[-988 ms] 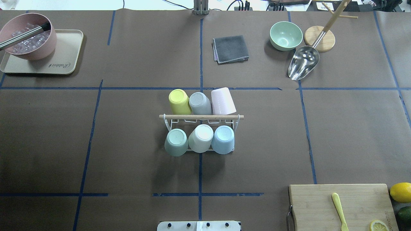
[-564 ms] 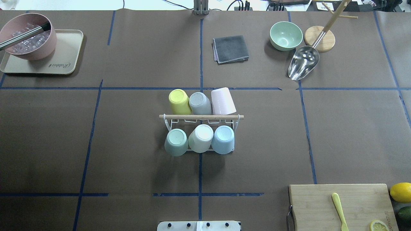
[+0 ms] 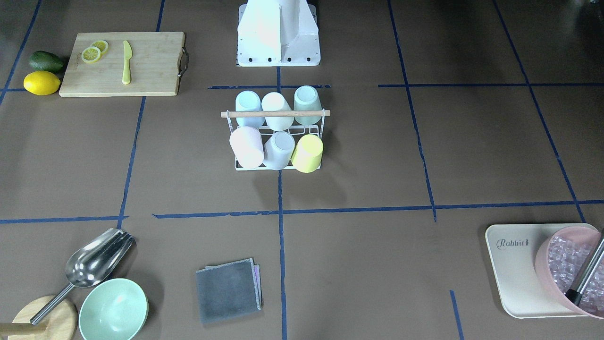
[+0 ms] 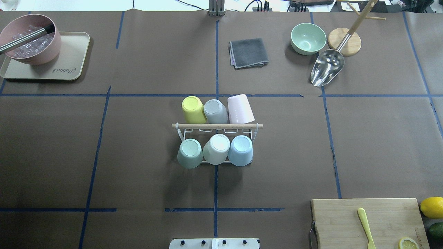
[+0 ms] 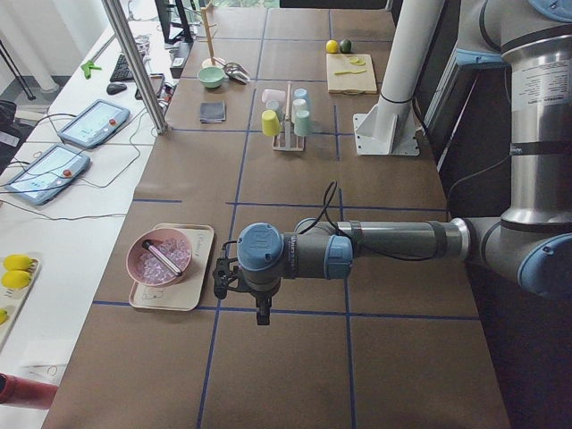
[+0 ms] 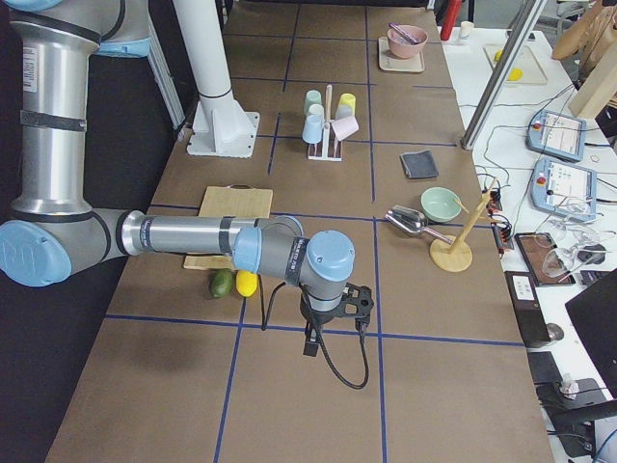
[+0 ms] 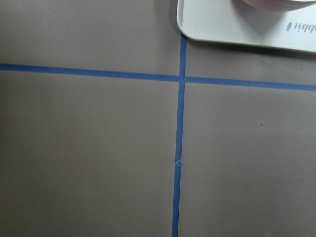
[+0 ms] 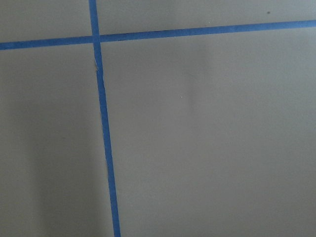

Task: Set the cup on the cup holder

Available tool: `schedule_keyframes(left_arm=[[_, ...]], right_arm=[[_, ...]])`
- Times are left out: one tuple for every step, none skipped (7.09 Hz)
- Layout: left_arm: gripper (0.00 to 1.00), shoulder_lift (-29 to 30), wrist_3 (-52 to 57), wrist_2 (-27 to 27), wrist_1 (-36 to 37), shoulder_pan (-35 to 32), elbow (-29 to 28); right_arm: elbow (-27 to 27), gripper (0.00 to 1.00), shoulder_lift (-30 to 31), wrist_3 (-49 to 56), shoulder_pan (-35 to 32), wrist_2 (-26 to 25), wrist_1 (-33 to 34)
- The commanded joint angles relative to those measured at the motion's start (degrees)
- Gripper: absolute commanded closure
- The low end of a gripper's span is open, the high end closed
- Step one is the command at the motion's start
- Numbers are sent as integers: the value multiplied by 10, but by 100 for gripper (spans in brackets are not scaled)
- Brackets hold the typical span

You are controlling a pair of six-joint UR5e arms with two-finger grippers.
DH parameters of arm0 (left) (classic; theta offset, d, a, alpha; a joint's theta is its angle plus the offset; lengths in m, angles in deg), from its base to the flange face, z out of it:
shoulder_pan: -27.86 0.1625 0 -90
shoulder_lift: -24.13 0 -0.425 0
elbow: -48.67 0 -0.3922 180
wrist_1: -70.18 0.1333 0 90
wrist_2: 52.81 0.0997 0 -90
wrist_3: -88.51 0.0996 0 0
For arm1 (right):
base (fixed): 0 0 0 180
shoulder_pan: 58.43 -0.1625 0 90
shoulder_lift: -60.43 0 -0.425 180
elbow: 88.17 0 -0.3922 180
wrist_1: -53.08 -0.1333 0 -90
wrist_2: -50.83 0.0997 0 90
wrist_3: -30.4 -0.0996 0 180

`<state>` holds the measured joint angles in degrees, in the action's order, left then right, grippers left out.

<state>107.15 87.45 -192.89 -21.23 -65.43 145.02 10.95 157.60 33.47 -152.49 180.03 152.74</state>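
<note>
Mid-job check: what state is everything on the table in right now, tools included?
cup holder, upright, six cups upside down on it
pink bowl, upright on the tray, holding ice
green bowl, upright, empty
scoop, lying open side up, empty
grey cloth, folded
left tool, open
right tool, open

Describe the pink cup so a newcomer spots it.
At the centre of the table stands a wire cup holder with a wooden rod. In its row farther from the robot, the pale pink cup sits at the robot's right end, beside a grey cup; it is the only pink one.
</note>
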Motion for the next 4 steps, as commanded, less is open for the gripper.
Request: schedule_keyframes(left_arm=[[0, 0, 33, 2, 5, 2, 2], [0, 0, 40, 5, 5, 11, 3], [0, -1, 48, 7, 5, 12, 3], [0, -1, 75, 15, 5, 11, 3]], right_arm=[[4, 0, -6, -2, -1, 2, -17], [0, 0, -5, -3, -1, 4, -17], [4, 0, -11, -2, -1, 3, -20], [-5, 0, -11, -2, -1, 3, -40]])
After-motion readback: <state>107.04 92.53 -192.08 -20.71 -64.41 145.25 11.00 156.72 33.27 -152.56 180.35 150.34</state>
